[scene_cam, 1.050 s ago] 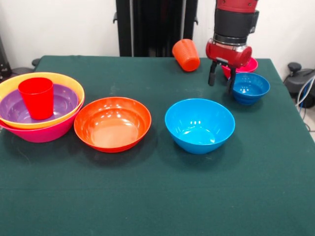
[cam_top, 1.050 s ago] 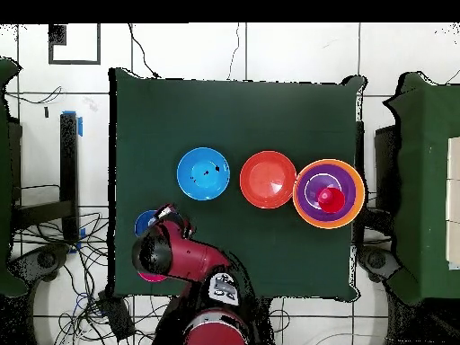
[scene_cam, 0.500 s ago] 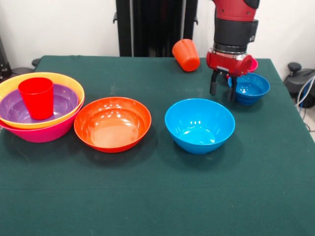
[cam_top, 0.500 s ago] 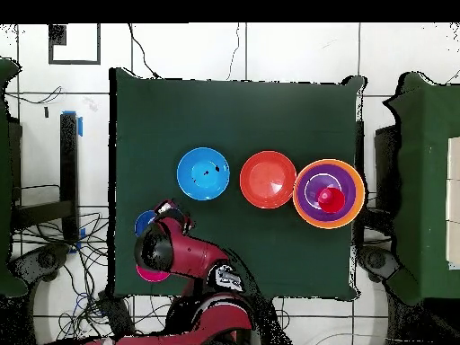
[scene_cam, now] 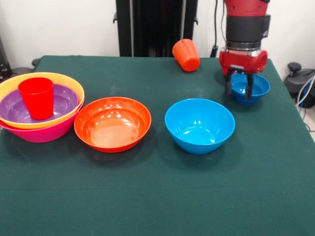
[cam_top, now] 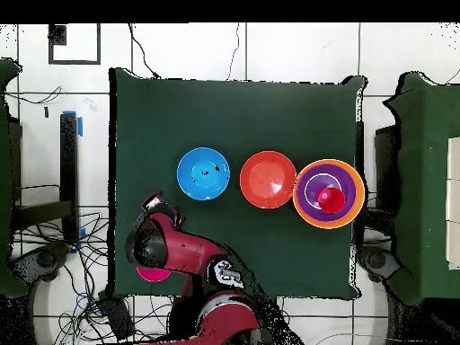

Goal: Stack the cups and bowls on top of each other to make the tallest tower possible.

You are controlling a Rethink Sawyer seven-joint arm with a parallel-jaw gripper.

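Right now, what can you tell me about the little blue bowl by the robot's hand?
The small blue bowl looks like glossy plastic, deep blue and round, standing upright and empty on the green table, near its far corner. It is clearly smaller than the medium blue bowl nearby. The gripper hangs right over it, two dark fingers apart and straddling its near rim. Whether they touch it cannot be told.

Under the red-and-black claw (scene_cam: 238, 88) sits a small blue bowl (scene_cam: 256, 88). Beside the claw lies an orange cup (scene_cam: 186, 54). Farther from it stand a medium blue bowl (scene_cam: 199, 125) and a red-orange bowl (scene_cam: 112, 123). Farthest is a red cup (scene_cam: 36, 98) in purple (scene_cam: 64, 103), yellow-orange (scene_cam: 74, 84) and pink bowls (scene_cam: 47, 132). The tablecloth (scene_cam: 157, 196) is dark green.
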